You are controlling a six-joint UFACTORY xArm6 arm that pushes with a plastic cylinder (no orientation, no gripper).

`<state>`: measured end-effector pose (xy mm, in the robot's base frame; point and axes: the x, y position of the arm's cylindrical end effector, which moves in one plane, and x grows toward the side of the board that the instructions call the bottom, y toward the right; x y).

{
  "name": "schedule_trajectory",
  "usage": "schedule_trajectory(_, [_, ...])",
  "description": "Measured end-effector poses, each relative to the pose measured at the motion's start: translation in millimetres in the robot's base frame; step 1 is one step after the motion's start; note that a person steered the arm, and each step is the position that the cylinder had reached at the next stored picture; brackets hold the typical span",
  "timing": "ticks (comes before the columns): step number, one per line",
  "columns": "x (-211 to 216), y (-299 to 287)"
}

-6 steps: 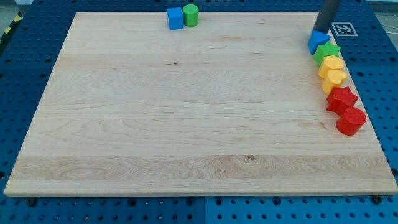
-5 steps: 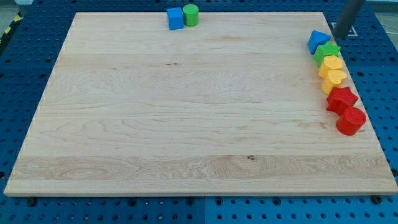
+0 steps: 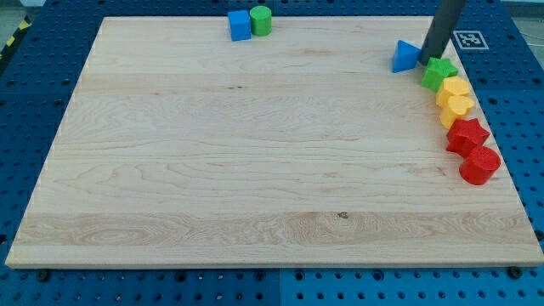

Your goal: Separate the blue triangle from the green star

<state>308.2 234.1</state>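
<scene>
The blue triangle [image 3: 406, 57] lies near the board's top right, a short gap to the left of the green star [image 3: 439, 73]. My tip [image 3: 428, 59] stands between them, just right of the triangle and at the star's upper left edge. The dark rod rises from there toward the view's top. The star stays at the head of a column of blocks along the board's right edge.
Below the star sit two yellow blocks [image 3: 454, 97], a red star-like block [image 3: 467, 135] and a red cylinder [image 3: 480, 165]. A blue cube [image 3: 240, 25] and a green cylinder [image 3: 261, 19] touch at the top edge. A marker tag [image 3: 470, 40] lies off the board.
The blue triangle has slid left, away from the green star. My tip moved from the board's top right corner down to the spot between them. The star shifted slightly left.
</scene>
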Motion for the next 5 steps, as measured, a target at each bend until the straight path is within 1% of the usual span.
schedule_trajectory(2, [0,-30])
schedule_trajectory(3, [0,-56])
schedule_trajectory(4, [0,-64])
schedule_trajectory(5, [0,-46])
